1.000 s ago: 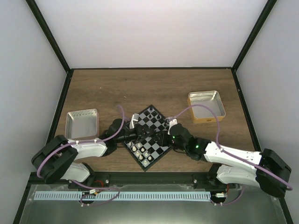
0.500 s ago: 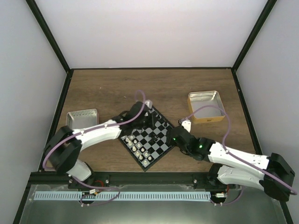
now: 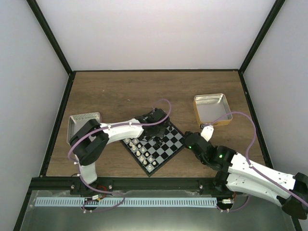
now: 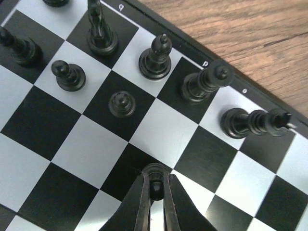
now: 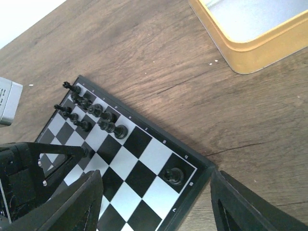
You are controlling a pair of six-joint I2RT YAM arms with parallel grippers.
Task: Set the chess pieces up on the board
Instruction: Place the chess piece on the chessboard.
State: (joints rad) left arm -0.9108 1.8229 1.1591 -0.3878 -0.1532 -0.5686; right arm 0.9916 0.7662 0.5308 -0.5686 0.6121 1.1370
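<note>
The left gripper [image 4: 155, 195] pinches a black piece [image 4: 155, 182] above the board [image 3: 163, 147], near its 12 o'clock corner. The right gripper [image 5: 155, 178], spread, hangs beside the 3 o'clock corner.

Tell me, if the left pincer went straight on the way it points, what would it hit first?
Probably the board: the left pincer points down at it, shut on a black pawn, so the pawn's base would touch the dark square beneath. The gap is unclear.
</note>
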